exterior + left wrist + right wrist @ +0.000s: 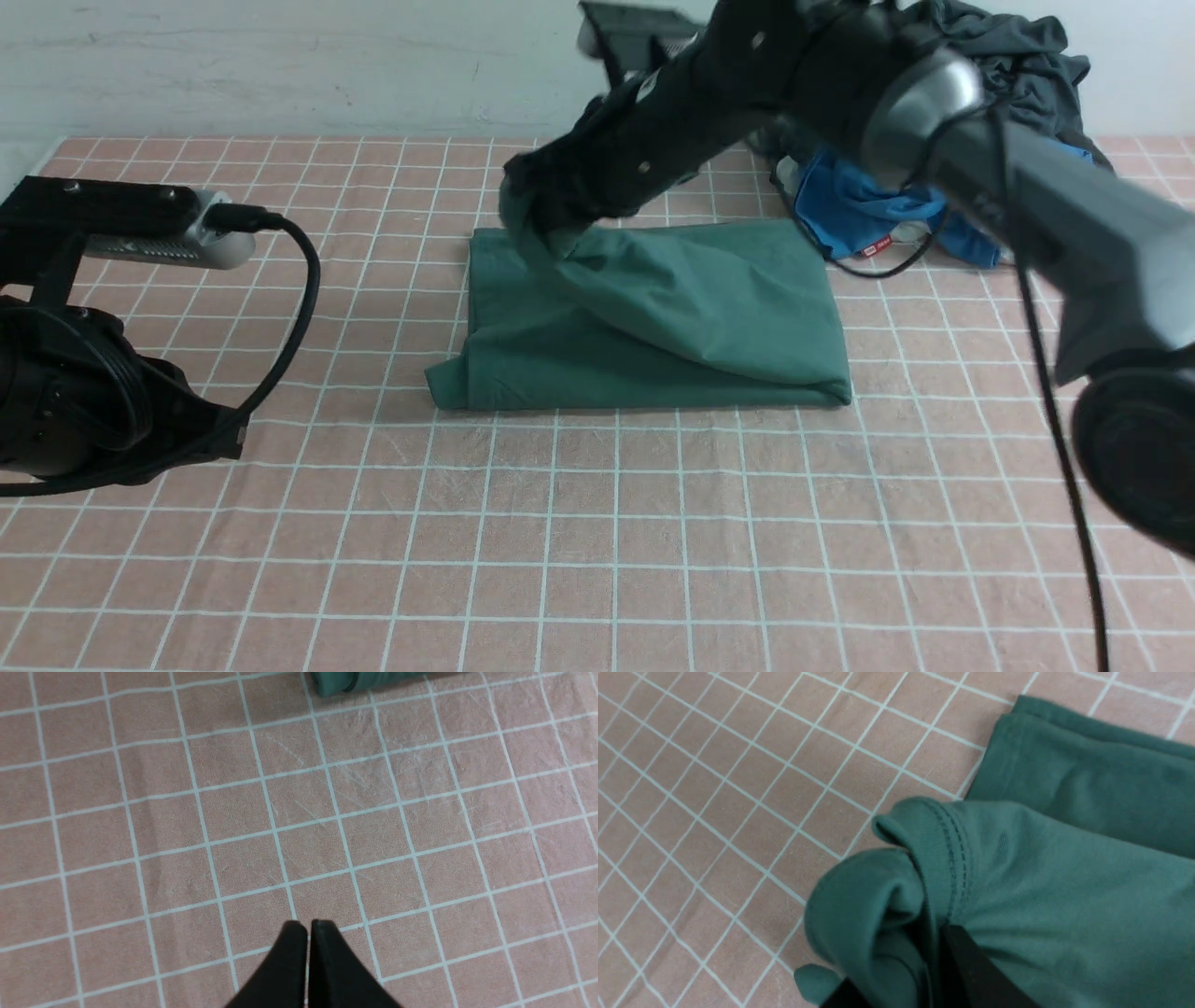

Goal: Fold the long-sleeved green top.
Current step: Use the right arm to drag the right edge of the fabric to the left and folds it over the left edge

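Here, the plain dark green long-sleeved top lies in the middle of the counter as a folded rectangle, on a pink cloth with a white grid. Its upper layer slopes up in a crumpled ridge towards its far left corner. The right arm reaches across to that corner.

In the right wrist view, the right gripper has a bunch of the stitched hem between its black fingers. The fingers stand a little apart, and the fabric fills the gap and curls over their tips. Whether they press on it or merely hold it loosely cannot be told. Beyond that bunch, a flat folded layer of the top rests on the cloth.

The left gripper hangs over bare grid on the left side of the counter with its fingers together and nothing in them. A rolled green edge of the top shows ahead of them, well apart.

At the far right, a bright blue garment lies just beyond the top's far right corner. A dark charcoal garment is heaped behind the blue one.
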Motion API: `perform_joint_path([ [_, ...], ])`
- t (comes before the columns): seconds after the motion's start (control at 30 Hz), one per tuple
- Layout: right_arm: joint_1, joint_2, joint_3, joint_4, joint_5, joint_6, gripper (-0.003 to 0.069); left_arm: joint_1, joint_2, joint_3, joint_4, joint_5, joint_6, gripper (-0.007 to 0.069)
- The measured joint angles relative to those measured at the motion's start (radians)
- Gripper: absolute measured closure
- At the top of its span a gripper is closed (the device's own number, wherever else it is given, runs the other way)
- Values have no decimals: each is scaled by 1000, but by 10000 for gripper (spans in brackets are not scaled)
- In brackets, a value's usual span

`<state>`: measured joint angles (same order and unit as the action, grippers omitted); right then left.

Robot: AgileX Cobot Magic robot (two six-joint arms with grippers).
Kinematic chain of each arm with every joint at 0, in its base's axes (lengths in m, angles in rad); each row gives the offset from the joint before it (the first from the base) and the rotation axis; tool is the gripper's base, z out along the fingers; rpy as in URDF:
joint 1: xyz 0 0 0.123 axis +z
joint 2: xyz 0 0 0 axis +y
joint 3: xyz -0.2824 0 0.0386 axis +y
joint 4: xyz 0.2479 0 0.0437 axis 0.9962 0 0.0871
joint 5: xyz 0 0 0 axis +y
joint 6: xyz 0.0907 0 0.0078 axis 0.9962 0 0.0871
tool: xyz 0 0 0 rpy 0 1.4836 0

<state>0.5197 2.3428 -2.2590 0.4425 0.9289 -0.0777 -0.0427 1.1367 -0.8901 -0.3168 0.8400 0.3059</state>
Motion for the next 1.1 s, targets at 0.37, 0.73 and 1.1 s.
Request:
perform_joint_path([
  [0.37,7,-42,-1,-62,-54,-44,250,0,0,0,-72,1,15,627],
  [0.73,86,137,0,-122,-84,-61,645,0,0,0,-202,1,138,627],
  [1.1,187,134,-57,-316,-224,-189,669,0,-26,0,-260,14,203,627],
])
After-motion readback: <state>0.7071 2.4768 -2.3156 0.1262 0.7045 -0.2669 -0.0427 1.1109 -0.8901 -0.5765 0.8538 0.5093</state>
